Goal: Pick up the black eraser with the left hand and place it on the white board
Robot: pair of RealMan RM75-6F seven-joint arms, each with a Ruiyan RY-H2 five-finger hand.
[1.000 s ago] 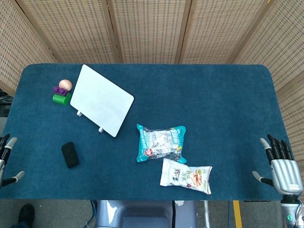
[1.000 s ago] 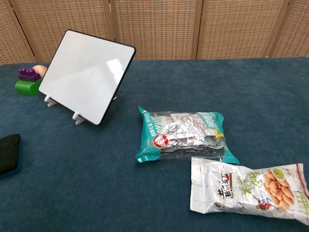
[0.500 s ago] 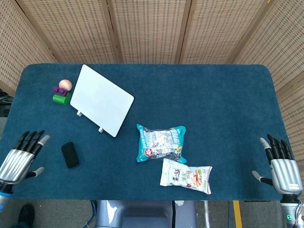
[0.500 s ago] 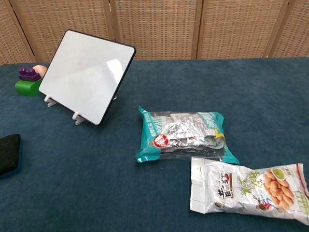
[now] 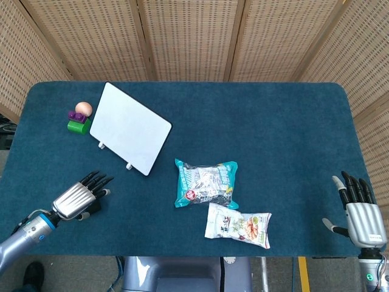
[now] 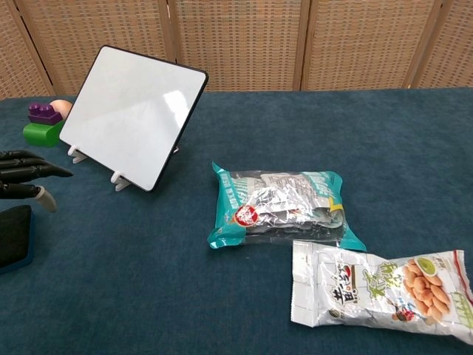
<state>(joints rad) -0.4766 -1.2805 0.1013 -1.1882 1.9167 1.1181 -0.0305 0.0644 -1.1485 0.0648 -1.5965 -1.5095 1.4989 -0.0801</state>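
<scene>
The black eraser (image 6: 13,235) lies flat on the blue table at the front left. In the head view my left hand (image 5: 79,198) covers most of it. In the chest view the left hand (image 6: 26,177) hovers just above the eraser with its fingers stretched out and apart, holding nothing. The white board (image 5: 130,128) leans on small feet behind it, tilted back, also seen in the chest view as the white board (image 6: 133,103). My right hand (image 5: 361,213) stays at the table's front right edge, fingers spread and empty.
A teal snack bag (image 5: 205,182) lies mid-table, with a white snack bag (image 5: 238,225) just in front of it. A green block with a purple piece (image 5: 78,123) and a peach ball (image 5: 84,108) sit left of the board.
My left hand has swung in from the table's left edge, rightward, and now sits over the eraser. The right hand and the eraser have not moved.
</scene>
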